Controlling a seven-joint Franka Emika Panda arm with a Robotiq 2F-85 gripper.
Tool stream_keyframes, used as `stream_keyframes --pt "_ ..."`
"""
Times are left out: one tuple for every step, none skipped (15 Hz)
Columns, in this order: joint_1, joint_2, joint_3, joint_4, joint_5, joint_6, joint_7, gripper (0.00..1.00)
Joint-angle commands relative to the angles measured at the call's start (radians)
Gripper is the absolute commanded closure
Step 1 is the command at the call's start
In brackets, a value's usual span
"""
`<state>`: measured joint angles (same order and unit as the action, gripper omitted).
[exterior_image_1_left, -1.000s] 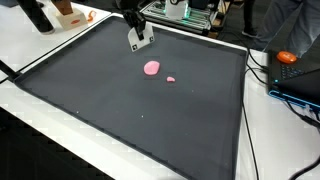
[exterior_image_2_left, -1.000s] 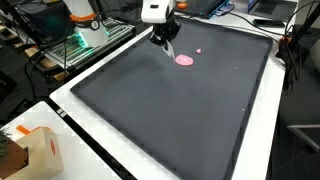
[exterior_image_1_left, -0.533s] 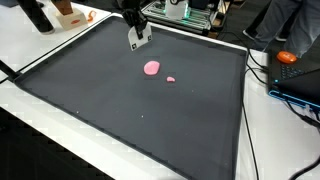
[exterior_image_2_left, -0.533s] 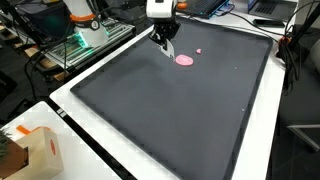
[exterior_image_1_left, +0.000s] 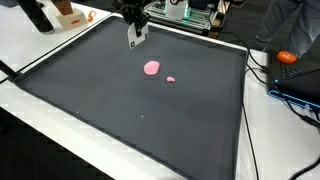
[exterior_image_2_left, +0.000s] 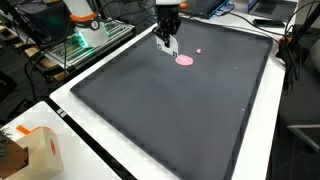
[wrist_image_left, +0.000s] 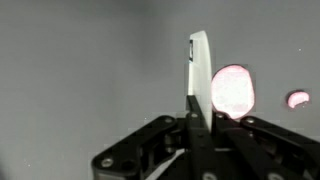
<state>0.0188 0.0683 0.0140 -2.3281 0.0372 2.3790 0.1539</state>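
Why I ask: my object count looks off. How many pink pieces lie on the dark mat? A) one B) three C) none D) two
D: a larger pink blob and a smaller pink bit lie close together but apart on the dark mat. Both exterior views and the wrist view show the two, and no other pink piece is in sight.

Black gripper (wrist_image_left: 198, 40) with angular linkage bars, flat pale grey plate held between the fingers (wrist_image_left: 203, 75), white wrist housing (exterior_image_2_left: 168, 4) above
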Motion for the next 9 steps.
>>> stream_keyframes --pt "0.014 -0.027 0.006 0.009 -0.091 -0.036 -0.023 0.99" --pt "0.017 -0.029 0.010 0.020 -0.111 -0.059 -0.042 0.99" --pt "0.021 -0.029 0.014 0.030 -0.134 -0.077 -0.063 0.99" --pt "0.025 -0.028 0.019 0.043 -0.151 -0.097 -0.091 0.99" --pt "0.029 -0.028 0.024 0.053 -0.164 -0.105 -0.122 0.99" --pt "0.034 -0.028 0.030 0.064 -0.171 -0.113 -0.162 0.99" --pt "0.038 -0.028 0.037 0.073 -0.175 -0.112 -0.203 0.99" --pt "0.042 -0.032 0.044 0.078 -0.171 -0.105 -0.252 0.99" --pt "0.047 -0.037 0.052 0.084 -0.168 -0.101 -0.294 0.99"
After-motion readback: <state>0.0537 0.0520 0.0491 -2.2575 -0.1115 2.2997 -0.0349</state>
